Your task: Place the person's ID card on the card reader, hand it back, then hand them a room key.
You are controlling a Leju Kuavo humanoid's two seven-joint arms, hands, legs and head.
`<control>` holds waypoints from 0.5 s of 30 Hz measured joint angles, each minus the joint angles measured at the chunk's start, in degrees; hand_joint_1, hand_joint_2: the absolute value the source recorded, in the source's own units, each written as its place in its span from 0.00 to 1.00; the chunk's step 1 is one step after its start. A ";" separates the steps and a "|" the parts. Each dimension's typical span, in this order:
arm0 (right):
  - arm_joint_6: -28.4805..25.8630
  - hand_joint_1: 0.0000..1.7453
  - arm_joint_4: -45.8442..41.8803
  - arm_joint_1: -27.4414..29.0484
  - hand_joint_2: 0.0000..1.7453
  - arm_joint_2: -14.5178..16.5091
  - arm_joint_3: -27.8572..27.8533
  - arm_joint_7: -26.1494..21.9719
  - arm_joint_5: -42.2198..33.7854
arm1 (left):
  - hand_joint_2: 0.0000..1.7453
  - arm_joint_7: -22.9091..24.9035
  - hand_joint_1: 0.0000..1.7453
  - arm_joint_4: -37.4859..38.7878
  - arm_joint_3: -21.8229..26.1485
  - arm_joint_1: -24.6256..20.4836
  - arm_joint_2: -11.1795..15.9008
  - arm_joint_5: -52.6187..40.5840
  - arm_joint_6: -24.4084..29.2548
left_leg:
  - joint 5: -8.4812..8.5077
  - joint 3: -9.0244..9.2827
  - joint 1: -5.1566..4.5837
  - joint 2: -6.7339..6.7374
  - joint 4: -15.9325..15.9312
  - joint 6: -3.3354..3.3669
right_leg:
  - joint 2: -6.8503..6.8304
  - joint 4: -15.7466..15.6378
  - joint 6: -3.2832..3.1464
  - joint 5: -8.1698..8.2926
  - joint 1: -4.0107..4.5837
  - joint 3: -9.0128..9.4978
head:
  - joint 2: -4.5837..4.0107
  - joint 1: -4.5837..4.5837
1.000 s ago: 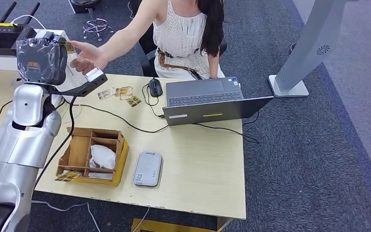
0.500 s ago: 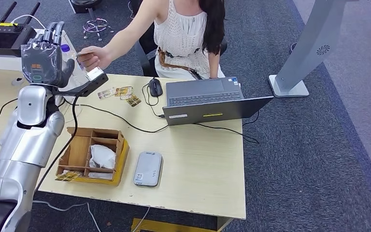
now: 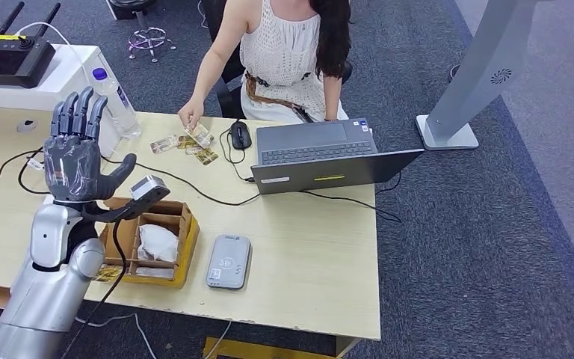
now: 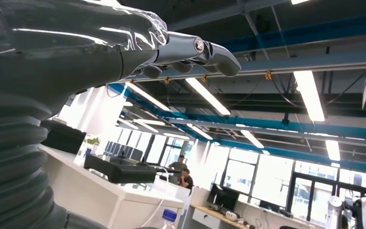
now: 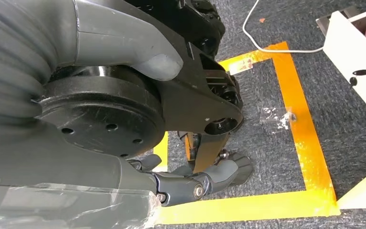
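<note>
Laptop (image 3: 329,153) and mouse (image 3: 240,135) flank loose cards (image 3: 187,143).

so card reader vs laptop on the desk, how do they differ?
The card reader is small, light grey and lies flat near the desk's front edge; the laptop is larger, dark grey, opened out near the person. A black cable runs to the laptop; none shows at the card reader. Both rest on the table.

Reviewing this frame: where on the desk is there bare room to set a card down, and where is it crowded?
Bare desktop lies between the card reader, the laptop and the right edge. Crowded: the far edge, where the person's hand touches scattered cards beside the mouse, and the wooden tray under the left hand.
</note>
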 joint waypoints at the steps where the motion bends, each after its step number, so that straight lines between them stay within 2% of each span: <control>1: 0.00 0.00 0.01 0.01 1.00 0.00 -0.04 -0.01 -0.01 | 1.00 -0.05 0.00 -1.13 0.19 0.70 0.17 0.04 -0.11 | 0.00 0.00 0.00 0.00 0.00 0.00 | -0.01 0.00 0.00 0.00 0.00 0.01 | 0.00 -0.01; 4: -0.02 0.00 0.03 0.02 1.00 0.00 -0.11 -0.08 -0.22 | 1.00 -0.67 0.00 -3.37 0.72 2.17 0.50 0.97 -0.23 | 0.02 0.00 0.00 0.01 -0.02 -0.02 | -0.02 0.02 -0.01 0.01 0.01 0.06 | 0.00 0.00; 6: -0.01 0.00 0.03 0.04 1.00 0.00 -0.40 -0.39 -0.77 | 1.00 -2.64 0.00 -5.93 1.52 4.88 1.03 3.85 0.13 | -0.01 0.06 -0.02 0.11 -0.05 -0.05 | 0.11 0.05 -0.01 0.01 0.01 0.12 | 0.00 0.00; 8: 0.02 0.00 0.05 0.17 1.00 0.00 -1.04 -0.93 -1.56 | 1.00 -6.41 0.00 -11.11 3.60 10.78 1.90 9.23 1.06 | -0.13 0.19 -0.04 0.38 -0.07 -0.09 | 0.41 0.06 -0.05 -0.02 0.00 0.13 | 0.00 -0.02; 11: 0.06 0.00 0.07 0.70 1.00 -0.01 -2.29 -1.86 -2.67 | 1.00 -15.11 0.00 -21.59 9.99 23.01 2.33 20.44 1.03 | -0.37 0.31 -0.03 0.74 -0.06 -0.08 | 0.73 0.03 -0.12 -0.18 0.00 0.08 | 0.00 -0.10; 13: 0.13 0.00 0.07 0.98 1.00 -0.02 -3.14 -2.49 -3.25 | 1.00 -21.82 0.00 -28.19 16.18 29.89 1.18 29.45 -3.35 | -0.46 0.29 -0.01 0.66 -0.05 -0.07 | 0.65 0.01 -0.11 -0.33 0.00 0.10 | 0.00 -0.11; 15: 0.22 0.00 0.07 1.02 1.00 -0.02 -3.98 -3.12 -3.64 | 1.00 -27.40 0.00 -33.55 23.08 34.61 -1.31 37.63 -10.90 | -0.50 0.26 -0.01 0.51 -0.05 -0.06 | 0.52 0.01 -0.08 -0.42 0.00 0.14 | 0.00 -0.10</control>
